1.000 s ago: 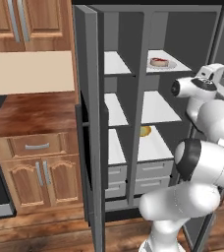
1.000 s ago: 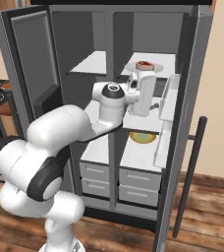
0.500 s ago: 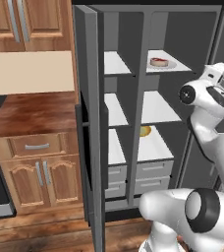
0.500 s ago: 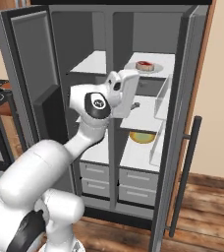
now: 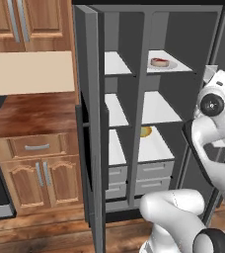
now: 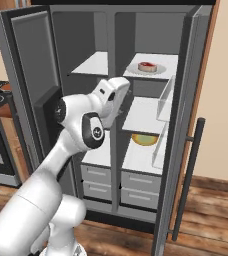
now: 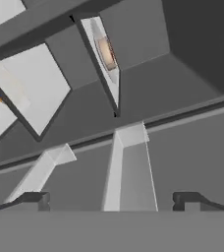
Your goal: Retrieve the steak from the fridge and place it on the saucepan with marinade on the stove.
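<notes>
Reaching step: my two-finger pincer [image 7: 111, 199], tips apart and empty, must next rise toward the flat red steak [image 6: 147, 66] on the tall grey fridge's [image 6: 193, 100] top shelf.

I see wooden upper cabinets [image 5: 23, 22] above a plain beige wall [image 5: 28, 71], a dark wood counter [image 5: 35, 113] with a drawer [image 5: 38, 147] and two lower cabinet doors [image 5: 40, 180] beneath, and a wood plank floor [image 5: 35, 232]; another beige wall [image 6: 226, 85] stands on the far side
</notes>
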